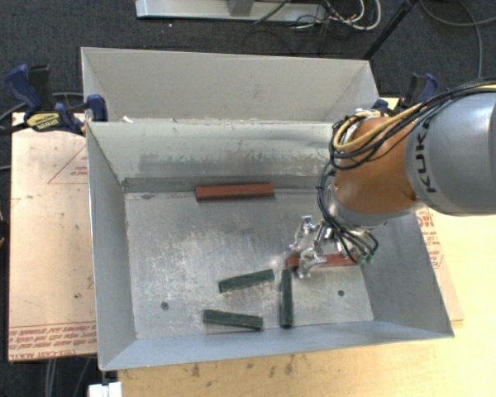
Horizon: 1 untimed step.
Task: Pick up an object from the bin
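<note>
- Toward four o'clock in the bin (pixel 169 242), my pincer (pixel 307 255) sits low over a small reddish-brown piece (pixel 341 260), seemingly placed to grip it.
- Spread or pinching, I cannot tell.

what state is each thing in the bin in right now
gripper: low in the bin, front right
small red piece: flat, partly hidden under the gripper
long red-brown bar: flat along the back wall
middle green bar: flat, slanted
front green bar: flat near the front wall
right green bar: flat, running front to back
</note>
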Motion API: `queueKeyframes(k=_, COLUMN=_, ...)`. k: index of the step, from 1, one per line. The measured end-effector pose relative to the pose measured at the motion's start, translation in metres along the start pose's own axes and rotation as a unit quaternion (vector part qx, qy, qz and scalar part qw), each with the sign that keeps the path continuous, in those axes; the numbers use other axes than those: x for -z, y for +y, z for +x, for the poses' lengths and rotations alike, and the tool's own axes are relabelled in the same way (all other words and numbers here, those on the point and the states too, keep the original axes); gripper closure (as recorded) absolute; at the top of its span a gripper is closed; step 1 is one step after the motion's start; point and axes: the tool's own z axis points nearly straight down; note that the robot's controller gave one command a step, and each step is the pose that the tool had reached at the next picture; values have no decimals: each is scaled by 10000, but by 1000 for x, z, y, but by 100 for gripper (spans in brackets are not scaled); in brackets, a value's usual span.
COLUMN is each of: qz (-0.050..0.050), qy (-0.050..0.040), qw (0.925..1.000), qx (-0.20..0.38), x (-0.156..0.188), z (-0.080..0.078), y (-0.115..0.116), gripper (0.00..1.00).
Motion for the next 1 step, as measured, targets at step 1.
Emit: queueKeyframes(k=1, qz=-16, qy=67, qw=9996, qx=-257, x=124, z=-8, y=-10, gripper=100)
